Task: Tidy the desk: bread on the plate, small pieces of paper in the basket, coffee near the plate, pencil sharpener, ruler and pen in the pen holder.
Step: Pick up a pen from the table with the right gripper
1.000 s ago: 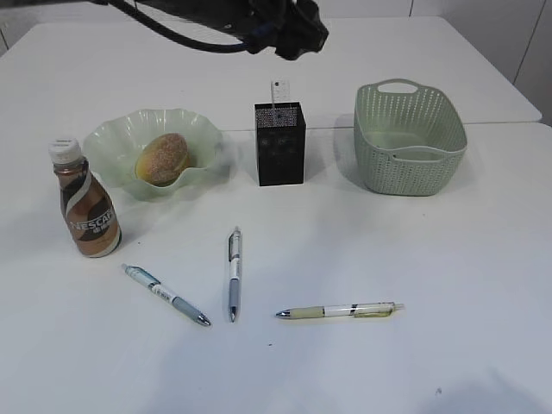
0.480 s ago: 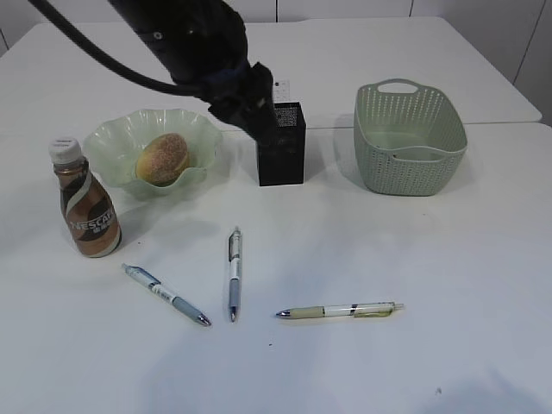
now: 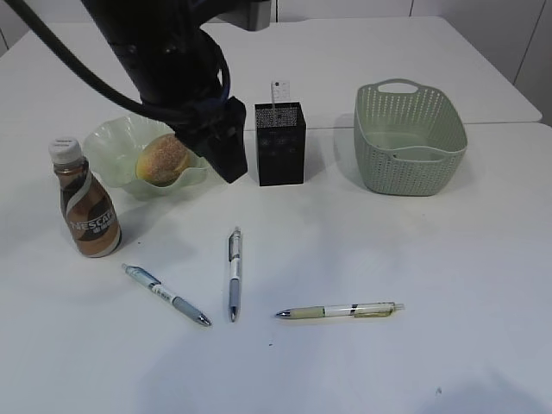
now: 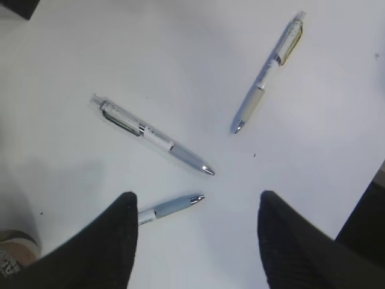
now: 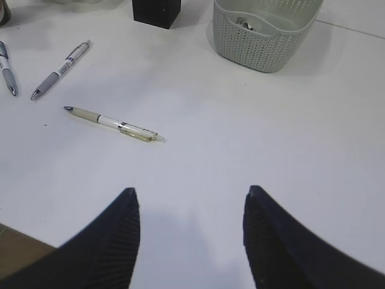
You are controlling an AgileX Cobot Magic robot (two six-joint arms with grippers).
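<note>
On the desk (image 3: 448, 285), three pens lie flat and apart in the front half. The blue-grip pen (image 3: 166, 295) lies at the left on a slant. The grey-grip pen (image 3: 234, 273) lies in the middle, pointing almost straight to the front. The yellow-grip pen (image 3: 340, 310) lies to the right, nearly level.

The bread (image 3: 160, 159) rests in the plate (image 3: 110, 145), at the back left. The coffee (image 3: 86, 203) stands upright just in front and to the left of the plate, close to it but not touching. The pen holder stands upright at the back centre, with a clear ruler (image 3: 279, 91) sticking up out of it. The basket (image 3: 408, 138) stands at the back right, well apart from the pen holder. The right wrist view shows small pale pieces of paper (image 5: 243, 23) lying inside the basket.

The left gripper (image 3: 226, 148) hangs above the desk between the plate and the pen holder, with its arm covering part of the plate rim. The left wrist view shows its fingers (image 4: 108, 247) spread wide and holding nothing, with the three pens on the desk below.

The right gripper (image 5: 191, 241) does not appear in the exterior view. The right wrist view shows its fingers (image 5: 102, 247) spread wide and holding nothing, above bare desk in front of the yellow-grip pen.
</note>
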